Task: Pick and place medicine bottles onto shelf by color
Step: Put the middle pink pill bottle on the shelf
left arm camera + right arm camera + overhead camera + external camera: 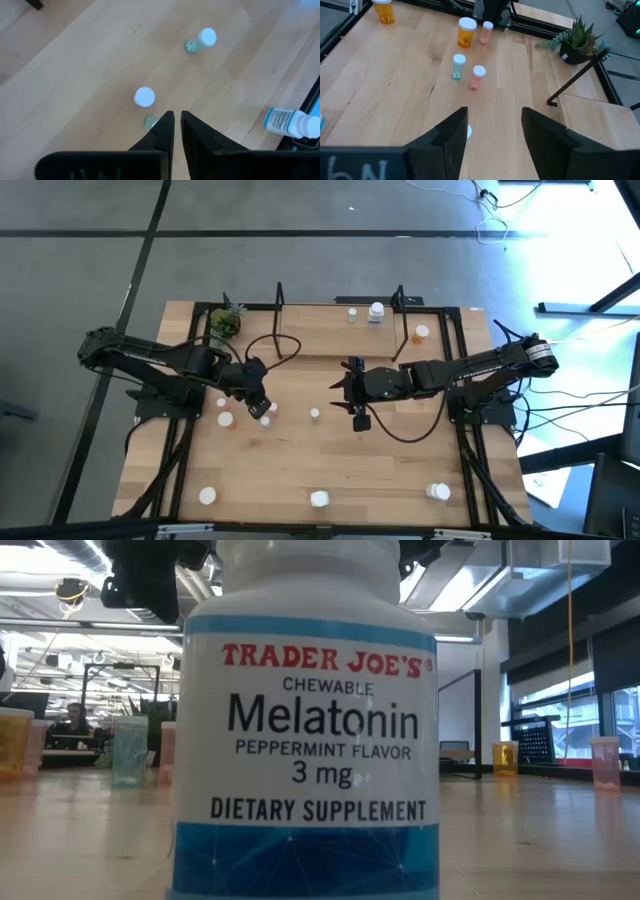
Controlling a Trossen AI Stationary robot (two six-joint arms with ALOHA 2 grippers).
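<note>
The shelf (330,335) is a light-wood board at the table's far side. It carries a small green bottle (352,314) and a larger white bottle (376,311), with an orange one (422,333) on the table beside it. Small bottles stand on the table's middle left (226,420), (314,414). My left gripper (263,410) (177,120) is shut and empty above a pale green, white-capped bottle (145,98). My right gripper (359,420) (492,130) is open and empty near the table's middle. A white cap (467,131) shows beside one of its fingers.
A potted plant (227,321) stands at the far left by the shelf. More bottles sit near the front edge (207,496), (438,492). A white melatonin bottle (319,499) (305,740) stands against the low camera and blocks most of that view. A white bottle (290,122) lies on its side.
</note>
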